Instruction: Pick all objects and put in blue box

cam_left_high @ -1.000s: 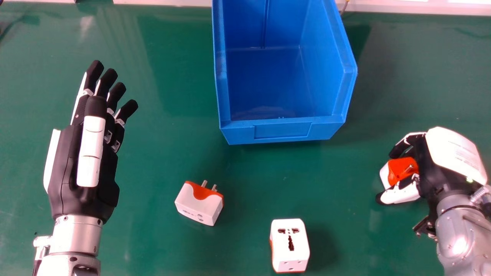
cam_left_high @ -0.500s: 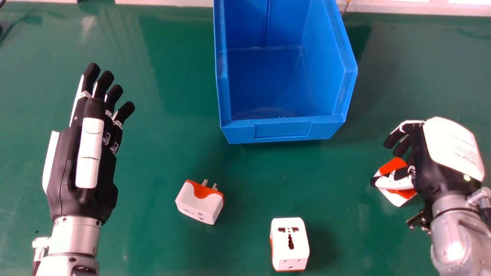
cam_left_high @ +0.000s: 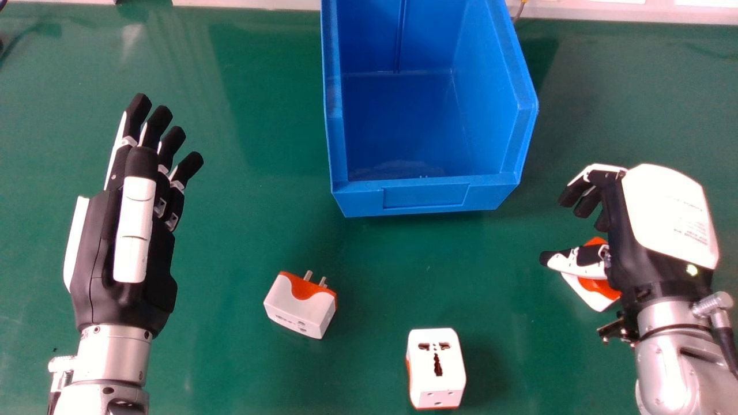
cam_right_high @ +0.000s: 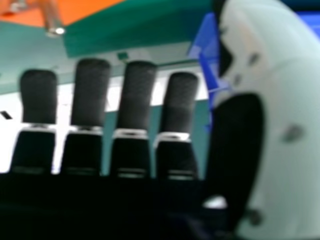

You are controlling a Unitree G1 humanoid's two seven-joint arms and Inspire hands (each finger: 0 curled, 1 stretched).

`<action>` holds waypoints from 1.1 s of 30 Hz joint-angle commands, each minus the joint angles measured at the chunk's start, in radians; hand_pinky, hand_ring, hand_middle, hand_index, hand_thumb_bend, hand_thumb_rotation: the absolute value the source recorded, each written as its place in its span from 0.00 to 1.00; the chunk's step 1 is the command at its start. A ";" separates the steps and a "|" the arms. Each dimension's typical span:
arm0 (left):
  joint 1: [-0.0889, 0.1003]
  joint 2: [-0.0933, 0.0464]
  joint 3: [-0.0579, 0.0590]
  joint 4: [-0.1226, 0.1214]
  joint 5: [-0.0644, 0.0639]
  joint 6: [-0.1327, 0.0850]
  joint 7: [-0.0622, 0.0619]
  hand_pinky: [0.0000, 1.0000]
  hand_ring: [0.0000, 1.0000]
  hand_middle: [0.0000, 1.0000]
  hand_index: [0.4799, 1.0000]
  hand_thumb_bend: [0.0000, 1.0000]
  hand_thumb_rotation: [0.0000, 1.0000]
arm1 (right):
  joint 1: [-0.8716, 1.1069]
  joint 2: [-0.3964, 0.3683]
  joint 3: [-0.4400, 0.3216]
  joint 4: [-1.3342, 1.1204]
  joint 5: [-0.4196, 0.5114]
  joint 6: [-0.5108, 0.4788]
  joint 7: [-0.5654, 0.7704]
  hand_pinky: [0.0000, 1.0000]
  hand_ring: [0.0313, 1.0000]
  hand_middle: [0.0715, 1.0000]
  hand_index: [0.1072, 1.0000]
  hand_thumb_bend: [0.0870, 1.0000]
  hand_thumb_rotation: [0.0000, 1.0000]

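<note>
Green tabletop holds, in the head view, the blue box, two adapters and a third adapter beneath the right hand; the left hand is idle, straight-fingered. In the right hand view the fingers are spread, pinching nothing; best lower squarely round the third adapter before closing.

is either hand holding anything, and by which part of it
Nothing is held: the right hand is open over a white-and-orange adapter, and the left hand is open, empty.
</note>
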 commanded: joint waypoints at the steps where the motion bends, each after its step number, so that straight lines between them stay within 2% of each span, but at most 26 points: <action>1: -0.010 0.001 0.004 -0.010 -0.012 -0.020 -0.008 0.92 0.96 0.97 0.93 0.82 0.77 | 0.004 -0.003 0.000 -0.036 -0.026 0.017 0.018 0.34 0.40 0.47 0.47 0.47 0.00; 4: -0.007 -0.002 0.003 -0.015 -0.006 -0.020 -0.002 0.92 0.96 0.97 0.93 0.82 0.77 | 0.006 0.000 0.000 -0.039 -0.030 0.037 0.039 0.34 0.40 0.47 0.47 0.47 0.00; 6: -0.006 -0.001 0.001 -0.023 -0.006 -0.011 0.000 0.91 0.96 0.97 0.93 0.82 0.77 | 0.003 -0.002 0.009 -0.044 -0.058 0.079 0.072 0.34 0.40 0.46 0.47 0.46 0.00; 10: -0.007 0.001 0.002 -0.024 -0.015 -0.006 -0.005 0.91 0.96 0.97 0.92 0.82 0.76 | -0.004 -0.012 0.046 -0.041 -0.166 0.155 0.108 0.33 0.40 0.46 0.47 0.46 0.00; 13: -0.003 -0.001 0.000 -0.030 -0.011 -0.004 0.002 0.91 0.96 0.97 0.92 0.82 0.76 | -0.011 -0.015 0.073 -0.045 -0.240 0.221 0.177 0.33 0.40 0.46 0.47 0.46 0.00; 16: 0.000 0.000 -0.002 -0.034 -0.008 -0.004 0.004 0.90 0.96 0.97 0.92 0.82 0.76 | -0.021 -0.012 0.094 -0.050 -0.300 0.276 0.257 0.35 0.40 0.46 0.47 0.46 0.00; 19: 0.001 -0.001 -0.003 -0.037 -0.013 -0.001 0.004 0.90 0.96 0.97 0.92 0.82 0.76 | -0.032 -0.010 0.114 -0.056 -0.360 0.325 0.344 0.35 0.40 0.46 0.47 0.46 0.00; 21: 0.000 0.001 -0.004 -0.036 0.001 -0.009 0.010 0.90 0.96 0.97 0.92 0.82 0.76 | -0.037 -0.004 0.122 -0.060 -0.388 0.354 0.399 0.35 0.40 0.46 0.47 0.46 0.00; 22: -0.001 0.000 -0.005 -0.036 0.002 -0.009 0.011 0.90 0.96 0.97 0.92 0.82 0.76 | -0.039 -0.002 0.122 -0.060 -0.393 0.359 0.415 0.35 0.40 0.46 0.47 0.46 0.00; 23: -0.002 0.000 -0.006 -0.037 0.001 -0.009 0.010 0.90 0.95 0.96 0.91 0.82 0.76 | -0.039 0.001 0.120 -0.061 -0.393 0.361 0.424 0.40 0.47 0.54 0.54 0.55 0.04; 27: 0.000 0.001 -0.007 -0.040 -0.008 -0.001 0.006 0.90 0.95 0.96 0.91 0.82 0.76 | -0.037 0.012 0.113 -0.067 -0.391 0.362 0.425 0.40 0.47 0.54 0.54 0.55 0.04; 28: 0.000 0.001 -0.006 -0.041 -0.010 0.001 0.006 0.89 0.95 0.96 0.91 0.82 0.76 | -0.037 0.014 0.112 -0.068 -0.390 0.360 0.423 0.47 0.56 0.62 0.62 0.64 0.09; 29: 0.000 0.001 -0.006 -0.042 -0.012 0.002 0.005 0.89 0.95 0.96 0.91 0.82 0.76 | -0.036 0.014 0.112 -0.069 -0.392 0.359 0.421 0.47 0.56 0.62 0.62 0.64 0.09; 31: 0.000 0.001 -0.007 -0.042 -0.008 0.000 0.006 0.89 0.95 0.96 0.91 0.82 0.76 | -0.035 0.014 0.113 -0.068 -0.397 0.354 0.406 0.47 0.56 0.62 0.62 0.64 0.09; 32: 0.000 0.000 -0.008 -0.042 -0.006 0.000 0.009 0.89 0.95 0.96 0.90 0.82 0.76 | -0.035 0.016 0.112 -0.066 -0.395 0.353 0.395 0.54 0.64 0.70 0.69 0.71 0.14; 33: 0.000 0.000 -0.008 -0.043 -0.008 0.002 0.008 0.89 0.95 0.96 0.90 0.82 0.76 | -0.033 0.020 0.108 -0.064 -0.388 0.349 0.380 0.54 0.64 0.70 0.69 0.71 0.14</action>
